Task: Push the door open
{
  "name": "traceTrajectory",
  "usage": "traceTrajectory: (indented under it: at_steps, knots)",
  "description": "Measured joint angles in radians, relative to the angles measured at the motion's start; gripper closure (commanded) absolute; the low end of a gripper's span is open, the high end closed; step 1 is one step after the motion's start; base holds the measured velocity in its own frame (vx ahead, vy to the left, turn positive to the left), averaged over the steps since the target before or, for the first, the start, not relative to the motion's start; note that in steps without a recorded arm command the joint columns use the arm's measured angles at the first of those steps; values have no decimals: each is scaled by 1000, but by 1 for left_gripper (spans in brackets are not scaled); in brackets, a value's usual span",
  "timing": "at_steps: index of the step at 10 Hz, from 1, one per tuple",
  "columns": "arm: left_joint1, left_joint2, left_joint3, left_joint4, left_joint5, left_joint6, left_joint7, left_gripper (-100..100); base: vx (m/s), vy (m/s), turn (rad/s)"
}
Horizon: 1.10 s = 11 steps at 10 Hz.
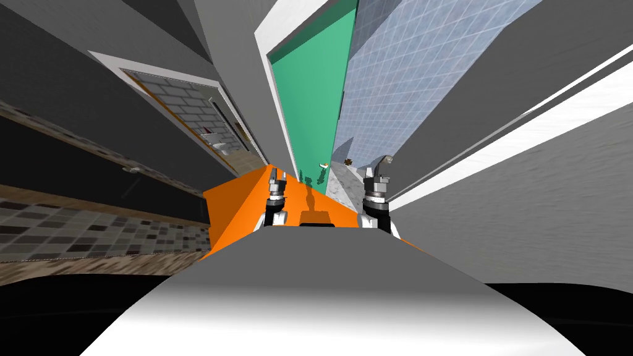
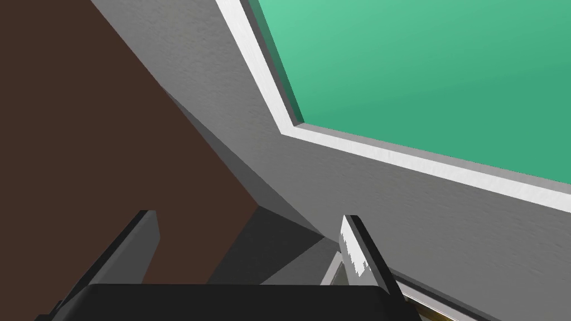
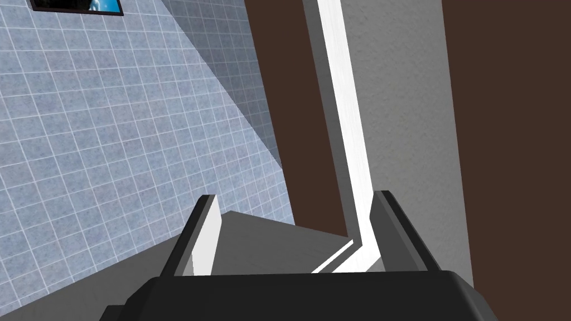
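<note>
Your green door stands upright, long axis vertical, beside a tiled wall. Left tool and right tool are spread wide, empty.

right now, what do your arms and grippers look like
The left gripper and right gripper match: two thin, light grey blade fingers with dark backs on a dark box. Behind them, grey-and-black ringed wrists lead to white forearms.
</note>
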Motion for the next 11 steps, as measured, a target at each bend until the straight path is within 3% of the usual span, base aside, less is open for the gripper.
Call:
traceTrajectory:
  at_steps: [2,8,11]
  knots:
    - [-12,7,-10,58,-4,-15,3,-100,96,-1,-42]
    - [-56,28,-43,197,-19,-18,16,-100,96,-6,-37]
    - [-71,27,-59,260,-27,-29,16,-100,75,11,-43]
